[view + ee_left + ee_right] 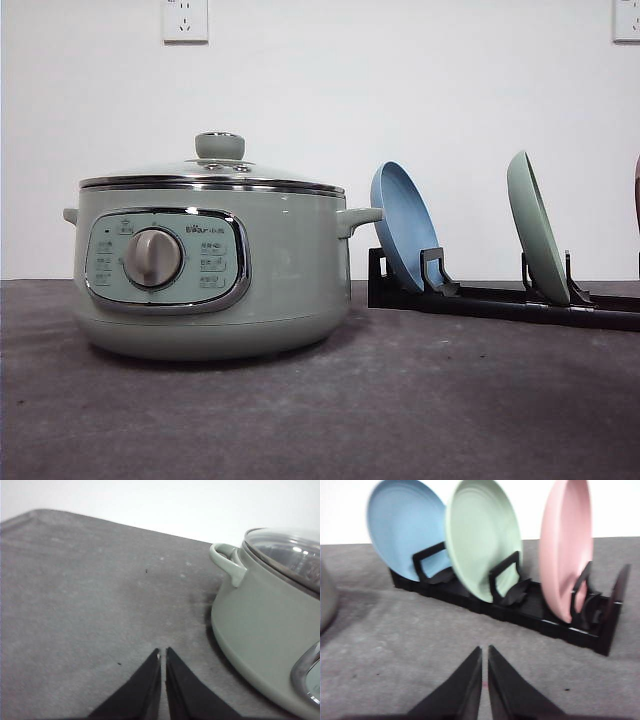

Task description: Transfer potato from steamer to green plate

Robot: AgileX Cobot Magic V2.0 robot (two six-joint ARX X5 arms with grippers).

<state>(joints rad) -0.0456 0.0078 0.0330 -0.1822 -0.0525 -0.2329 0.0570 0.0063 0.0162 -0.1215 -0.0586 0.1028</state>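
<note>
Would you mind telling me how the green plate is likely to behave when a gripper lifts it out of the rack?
The green plate looks rigid and matte, so it probably won't flex and shouldn't be very slippery. It stands on edge in the black rack, leaning, so it may tip or roll once freed. Its thin rim probably suits a narrow pinch, though the plate could swing.

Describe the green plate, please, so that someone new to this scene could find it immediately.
Right of the steamer, a black rack holds three plates on edge. The green plate stands in the middle slot, between the blue plate and the pink plate; its pale mint colour sets it apart.
</note>
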